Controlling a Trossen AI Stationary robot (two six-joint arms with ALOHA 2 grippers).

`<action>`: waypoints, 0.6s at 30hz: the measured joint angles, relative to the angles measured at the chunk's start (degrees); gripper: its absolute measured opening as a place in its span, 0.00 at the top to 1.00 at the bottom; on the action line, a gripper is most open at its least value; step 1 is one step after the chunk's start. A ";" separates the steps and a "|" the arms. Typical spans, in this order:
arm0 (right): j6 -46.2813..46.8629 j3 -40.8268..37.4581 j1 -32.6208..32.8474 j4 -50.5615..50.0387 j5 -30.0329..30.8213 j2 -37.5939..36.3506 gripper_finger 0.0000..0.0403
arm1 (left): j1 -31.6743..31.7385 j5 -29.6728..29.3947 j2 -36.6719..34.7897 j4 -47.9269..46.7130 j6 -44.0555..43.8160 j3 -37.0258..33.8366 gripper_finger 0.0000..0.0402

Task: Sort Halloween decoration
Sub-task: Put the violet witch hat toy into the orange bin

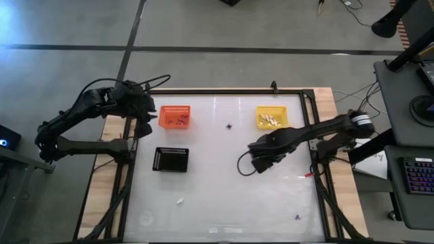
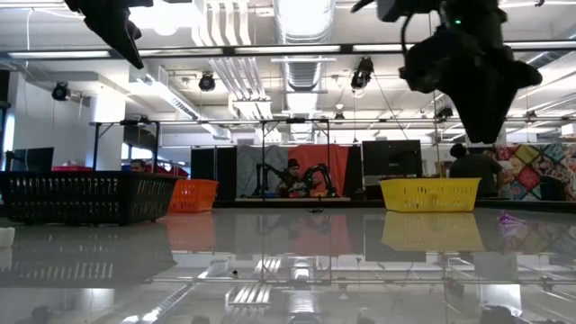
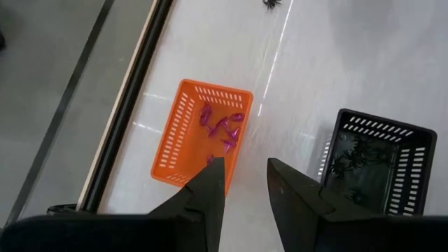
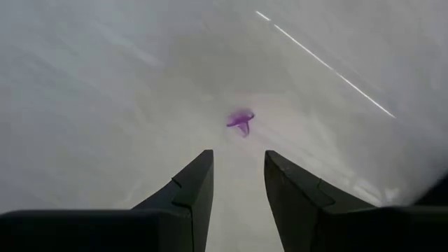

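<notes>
My left gripper [image 1: 146, 115] is open and empty, held above the table's far left beside the orange basket [image 1: 175, 116]. That basket holds several purple trinkets [image 3: 222, 127]. The black tray [image 3: 374, 164] holds dark spider-like trinkets [image 3: 346, 162]. The yellow basket [image 1: 271, 117] holds whitish trinkets. My right gripper [image 1: 252, 164] is open and empty above the middle of the table, and a purple trinket [image 4: 240, 120] lies on the table ahead of its fingers. A black spider [image 1: 229, 125] lies between the two baskets. A whitish trinket [image 1: 180, 200] and a purple one [image 1: 297, 217] lie near the front.
A dark frame rail [image 1: 224, 91] runs along the table's far edge and down both sides. In the low view the orange basket [image 2: 193, 194] and yellow basket [image 2: 429, 193] stand at the far side, the black tray nearer at the left. A small red object [image 1: 308, 175] lies by the right rail.
</notes>
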 joint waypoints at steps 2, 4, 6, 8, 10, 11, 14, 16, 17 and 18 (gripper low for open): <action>-0.01 -3.81 -0.09 3.03 0.00 -2.97 0.71 | 0.00 0.00 -0.02 0.02 0.00 0.00 0.77; -0.25 -7.50 -0.09 6.06 0.00 -5.41 0.71 | 0.00 0.00 -0.18 0.12 -0.07 0.00 0.77; -1.60 -10.86 0.02 8.02 0.00 -6.91 0.71 | 0.00 0.00 -0.37 0.21 -0.15 0.00 0.77; -3.36 -13.70 0.02 10.23 -0.25 -7.70 0.71 | 0.00 0.01 -0.49 0.37 -0.77 0.00 0.77; -5.12 -15.95 0.02 12.81 -0.31 -8.03 0.71 | 0.01 0.02 -0.52 1.06 -2.21 0.00 0.77; -5.98 -16.84 0.02 13.84 -0.37 -8.08 0.71 | 0.02 0.02 -0.52 1.44 -2.89 0.00 0.77; -8.47 -18.91 0.00 17.08 -1.20 -7.61 0.71 | 0.00 0.02 -0.55 1.81 -4.66 0.00 0.77; -9.41 -19.73 0.00 18.78 -1.34 -6.90 0.71 | 0.00 0.02 -0.50 1.83 -5.89 0.00 0.77; -9.41 -20.01 0.00 19.19 -1.38 -6.52 0.71 | 0.01 0.02 -0.46 1.87 -6.56 0.00 0.77; -9.10 -20.17 0.00 19.49 -1.40 -6.22 0.71 | 0.01 0.02 -0.44 1.88 -7.23 0.00 0.77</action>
